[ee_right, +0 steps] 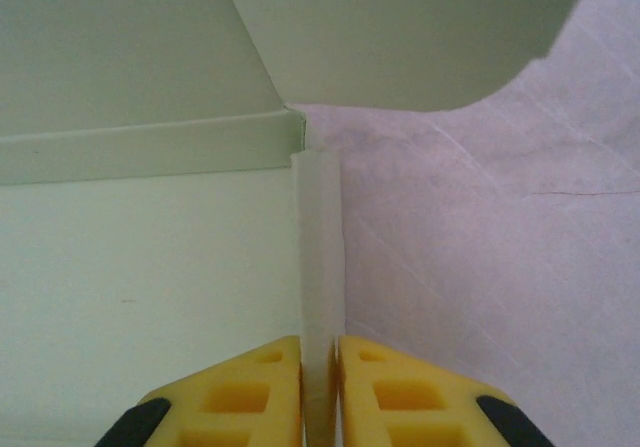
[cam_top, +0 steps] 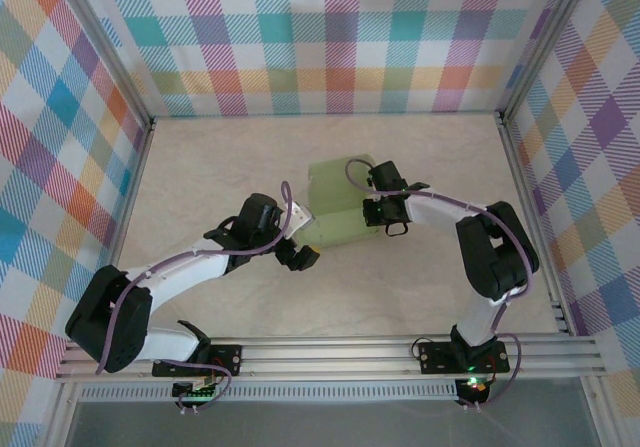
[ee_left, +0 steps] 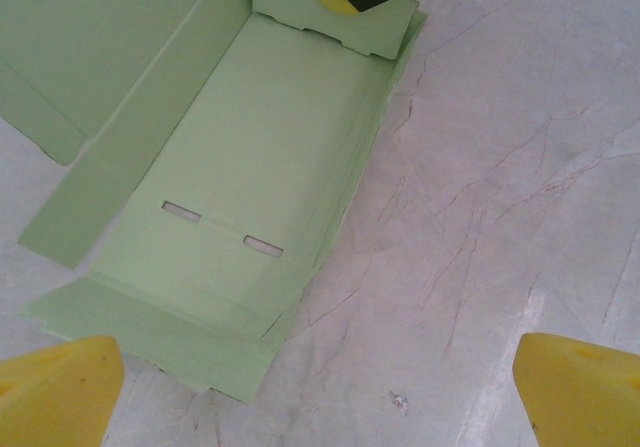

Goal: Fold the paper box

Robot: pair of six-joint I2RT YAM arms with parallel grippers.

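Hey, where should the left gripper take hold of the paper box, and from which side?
Probably the short end flap of the paper box, approached from its free outer edge with one finger over and one under. It is thin card and lies closest to the open left gripper, while the right gripper pinches an upright wall toward the opposite end.

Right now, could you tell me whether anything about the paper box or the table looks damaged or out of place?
Nothing stands out. The paper box lies half-folded, flaps splayed, no tears visible; the right tool is pinched on one upright wall. The table has fine dark lines, apparently surface veining.
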